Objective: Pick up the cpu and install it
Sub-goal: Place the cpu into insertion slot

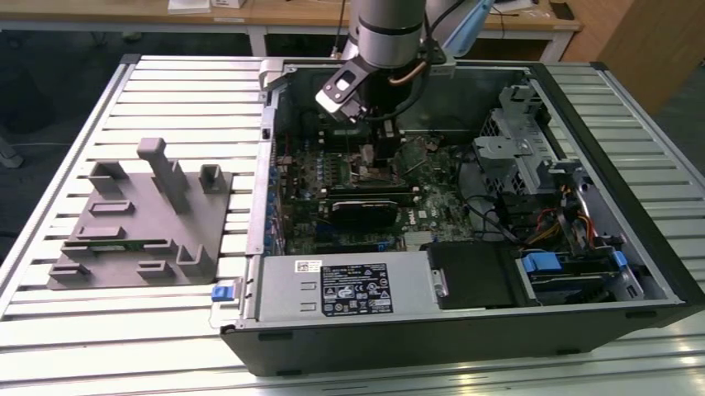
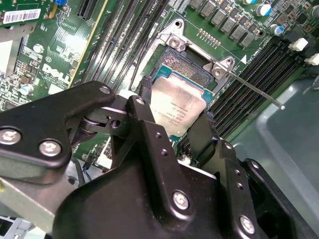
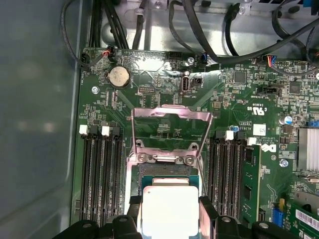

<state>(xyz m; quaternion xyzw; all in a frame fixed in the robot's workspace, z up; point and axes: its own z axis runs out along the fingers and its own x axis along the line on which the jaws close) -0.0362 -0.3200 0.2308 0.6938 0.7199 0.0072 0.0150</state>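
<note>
The cpu (image 2: 177,103), a flat square chip with a silvery-white top, sits between the two black fingers of my gripper (image 2: 173,118), which is shut on its opposite edges. It hangs just over the black socket (image 2: 185,63) on the green motherboard, and part of the socket still shows past the chip. The first wrist view gives the same picture: the cpu (image 3: 169,199), the gripper (image 3: 169,213) and the raised metal load plate (image 3: 172,127) beyond them. Seen from the exterior view, my gripper (image 1: 371,147) reaches down into the open computer case (image 1: 573,177) over the socket area.
The socket's thin lever (image 2: 255,92) sticks out beside the memory slots (image 2: 259,74). A grey plastic fixture (image 1: 144,223) lies on the slatted table at the exterior view's left. A labelled grey box (image 1: 342,285), cables and drive cages (image 1: 529,157) crowd the case.
</note>
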